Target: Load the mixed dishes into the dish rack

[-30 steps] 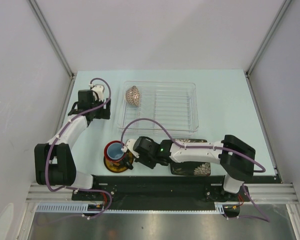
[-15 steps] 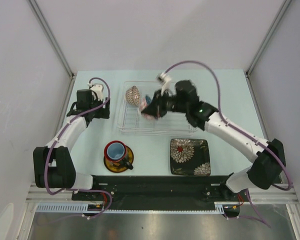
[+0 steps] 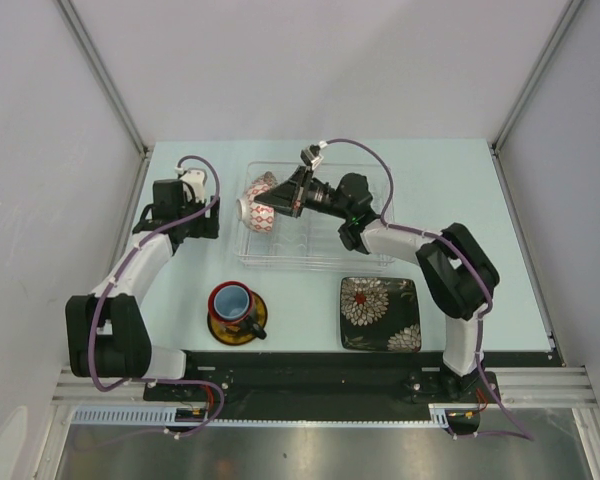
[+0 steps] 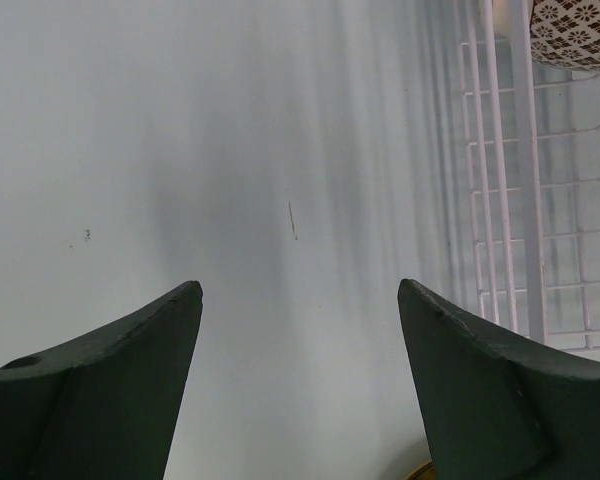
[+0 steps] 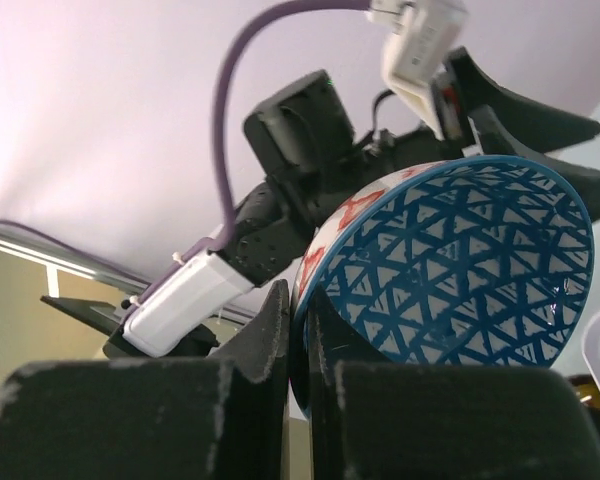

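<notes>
1. Since half a second ago the right gripper (image 3: pixel 283 200) has swung from the middle of the dish rack (image 3: pixel 350 215) to its left end, carrying the small blue bowl (image 3: pixel 259 207). The left arm has not shifted.
2. The right wrist view shows the grip. The two fingers are pinched almost together on the bowl's rim. The bowl's inside, patterned in blue triangles, faces the camera, and its outside is red on white.
3. Only the overhead view shows where the bowl is. It is tipped on edge over the rack's left end, foot pointing left, close beside the beige netted bowl (image 3: pixel 264 181). Whether the two touch I cannot tell.
4. The left wrist view shows the left gripper (image 4: pixel 300 288) spread wide over the bare table (image 4: pixel 180 150), holding nothing, with the rack's white wires just to one side. A patterned bowl edge shows in the top corner; it is the beige netted bowl.
5. The red mug (image 3: pixel 230 300) stands on the yellow saucer (image 3: pixel 252 326). Like the black square plate (image 3: pixel 380 312), it is on the table in front of the rack, well apart from both grippers.
</notes>
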Action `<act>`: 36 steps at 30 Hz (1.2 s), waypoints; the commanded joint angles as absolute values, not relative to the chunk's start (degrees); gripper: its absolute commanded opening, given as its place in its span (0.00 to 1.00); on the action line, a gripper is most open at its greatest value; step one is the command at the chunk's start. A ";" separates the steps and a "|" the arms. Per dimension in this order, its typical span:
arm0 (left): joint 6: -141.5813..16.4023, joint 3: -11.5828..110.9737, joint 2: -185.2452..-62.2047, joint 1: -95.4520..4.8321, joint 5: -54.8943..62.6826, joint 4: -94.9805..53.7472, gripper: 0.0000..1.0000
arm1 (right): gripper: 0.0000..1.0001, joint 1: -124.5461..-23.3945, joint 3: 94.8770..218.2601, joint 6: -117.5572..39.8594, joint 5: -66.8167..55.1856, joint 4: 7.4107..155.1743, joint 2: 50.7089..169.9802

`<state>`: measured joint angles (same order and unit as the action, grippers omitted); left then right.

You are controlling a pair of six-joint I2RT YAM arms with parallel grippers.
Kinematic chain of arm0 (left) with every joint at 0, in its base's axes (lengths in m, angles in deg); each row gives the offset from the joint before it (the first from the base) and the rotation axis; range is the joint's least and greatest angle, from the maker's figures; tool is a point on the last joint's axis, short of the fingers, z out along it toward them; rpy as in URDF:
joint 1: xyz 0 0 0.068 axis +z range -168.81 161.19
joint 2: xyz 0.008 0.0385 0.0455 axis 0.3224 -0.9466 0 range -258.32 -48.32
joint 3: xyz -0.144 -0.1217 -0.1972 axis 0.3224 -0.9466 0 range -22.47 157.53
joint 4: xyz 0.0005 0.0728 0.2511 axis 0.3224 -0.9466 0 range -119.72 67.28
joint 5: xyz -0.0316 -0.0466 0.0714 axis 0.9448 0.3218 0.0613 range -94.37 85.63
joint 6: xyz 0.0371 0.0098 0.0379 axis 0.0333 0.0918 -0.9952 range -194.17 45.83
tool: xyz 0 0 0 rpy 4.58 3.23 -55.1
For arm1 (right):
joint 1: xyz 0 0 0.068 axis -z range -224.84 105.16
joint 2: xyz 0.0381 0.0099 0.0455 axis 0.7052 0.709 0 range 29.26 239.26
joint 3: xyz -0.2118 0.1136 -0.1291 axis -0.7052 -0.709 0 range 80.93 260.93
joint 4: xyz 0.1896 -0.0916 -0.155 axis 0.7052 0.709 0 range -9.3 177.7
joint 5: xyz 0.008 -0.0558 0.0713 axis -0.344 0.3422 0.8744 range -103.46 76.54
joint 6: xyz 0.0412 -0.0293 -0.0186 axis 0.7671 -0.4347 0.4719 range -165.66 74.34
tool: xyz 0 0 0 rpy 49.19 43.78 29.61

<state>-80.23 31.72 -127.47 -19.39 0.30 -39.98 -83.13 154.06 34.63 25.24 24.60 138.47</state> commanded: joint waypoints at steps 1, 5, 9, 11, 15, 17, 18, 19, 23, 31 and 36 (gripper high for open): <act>-80.67 32.90 -125.31 -19.07 0.55 -38.81 0.85 | 0.00 -82.81 153.62 41.08 24.78 10.48 138.33; -80.41 32.28 -125.31 -19.07 0.73 -38.45 0.85 | 0.00 -82.55 152.83 40.82 24.86 9.94 141.67; -80.32 32.11 -125.40 -19.07 0.56 -38.28 0.85 | 0.00 -82.11 152.39 40.56 25.04 9.68 144.66; -80.23 32.11 -125.40 -18.99 0.73 -38.19 0.85 | 0.00 -81.85 151.95 39.77 25.22 9.86 145.54; -80.15 32.28 -125.40 -19.07 0.91 -38.10 0.85 | 0.00 -81.23 151.33 38.01 25.22 11.17 147.73; -80.06 32.28 -125.49 -19.07 0.99 -38.19 0.85 | 0.00 -80.88 151.16 37.40 25.13 11.79 148.44; -80.06 32.28 -125.49 -19.07 0.99 -38.19 0.85 | 0.00 -80.62 151.07 36.78 24.95 12.14 149.05; -80.06 32.28 -125.49 -19.07 0.99 -38.19 0.85 | 0.00 -80.44 151.07 36.43 24.95 12.40 149.41; -79.88 32.02 -125.31 -19.07 1.00 -38.01 0.84 | 0.00 -80.26 151.07 32.49 24.43 16.96 149.85; -79.62 31.67 -125.14 -19.07 1.34 -37.93 0.84 | 0.00 -80.18 151.07 28.87 22.93 22.34 150.99; -79.62 31.58 -125.31 -19.07 1.43 -37.75 0.85 | 0.00 -80.26 150.98 27.73 21.44 25.06 151.69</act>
<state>-80.17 31.70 -127.36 -19.37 0.39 -39.74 -80.77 150.21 30.67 23.65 24.89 151.32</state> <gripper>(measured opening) 0.845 0.049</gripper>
